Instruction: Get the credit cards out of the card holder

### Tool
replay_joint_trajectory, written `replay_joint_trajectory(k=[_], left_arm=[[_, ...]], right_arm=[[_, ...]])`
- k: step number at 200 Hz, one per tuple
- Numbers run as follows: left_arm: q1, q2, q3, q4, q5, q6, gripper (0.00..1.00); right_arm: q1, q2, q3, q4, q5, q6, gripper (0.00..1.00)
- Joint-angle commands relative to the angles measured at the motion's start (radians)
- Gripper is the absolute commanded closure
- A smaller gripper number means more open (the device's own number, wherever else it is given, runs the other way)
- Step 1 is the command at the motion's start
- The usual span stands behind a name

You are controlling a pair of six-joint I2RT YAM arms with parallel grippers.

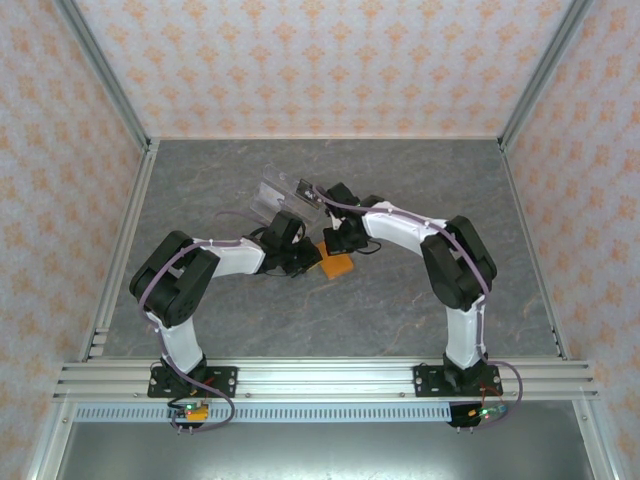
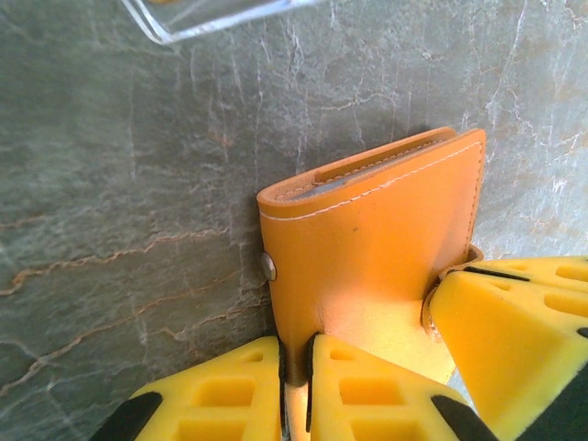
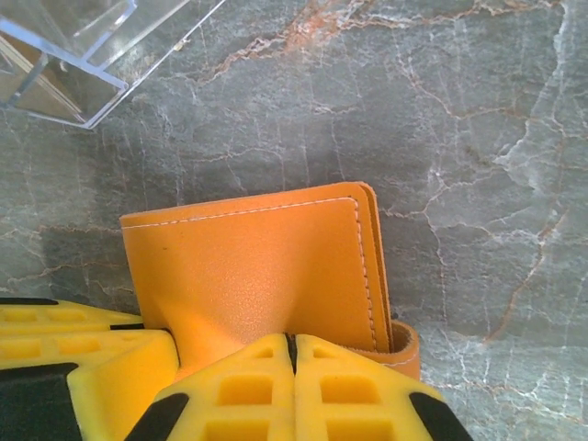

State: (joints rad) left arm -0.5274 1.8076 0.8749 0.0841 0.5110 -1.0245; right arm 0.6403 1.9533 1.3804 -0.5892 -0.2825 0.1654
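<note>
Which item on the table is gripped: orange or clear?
The orange card holder, pinched by left gripper; the clear plastic piece lies apart.

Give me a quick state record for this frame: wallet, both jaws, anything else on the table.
wallet: orange, folded shut, on the table between the two arms
left jaws: shut on the wallet's edge
right jaws: shut empty at the wallet, close beside the left jaws
clear plastic piece: on the table beyond the wallet, not touching it

The card holder (image 2: 367,239) is bright orange with white stitching, the table (image 2: 138,184) grey marble veined with rust, the fingers (image 2: 386,395) yellow, the walls (image 1: 330,60) pale with peach flowers.
</note>
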Motion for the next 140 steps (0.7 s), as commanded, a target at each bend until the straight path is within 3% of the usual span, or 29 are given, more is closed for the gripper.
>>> replay_joint_trajectory(k=[1,18,58,83,140], left_arm=[[0.009,0.059,-0.055,-0.16,-0.043,-0.005,0.87],[0.009,0.053,-0.046,-0.154,-0.035,0.005,0.87],[0.008,0.036,-0.012,-0.15,-0.016,0.035,0.84],[0.009,0.026,-0.005,-0.123,0.004,0.043,0.81],[0.009,0.007,-0.022,-0.012,0.047,0.037,0.69]], right_arm=[[-0.04,-0.039,-0.047,-0.017,0.11,0.04,1.0],[-0.035,-0.06,-0.046,-0.017,0.098,0.015,1.0],[-0.01,-0.042,-0.013,-0.081,0.105,-0.091,0.77],[0.002,-0.034,-0.014,-0.084,0.065,-0.122,0.69],[-0.042,-0.011,-0.049,-0.054,-0.114,-0.067,0.75]])
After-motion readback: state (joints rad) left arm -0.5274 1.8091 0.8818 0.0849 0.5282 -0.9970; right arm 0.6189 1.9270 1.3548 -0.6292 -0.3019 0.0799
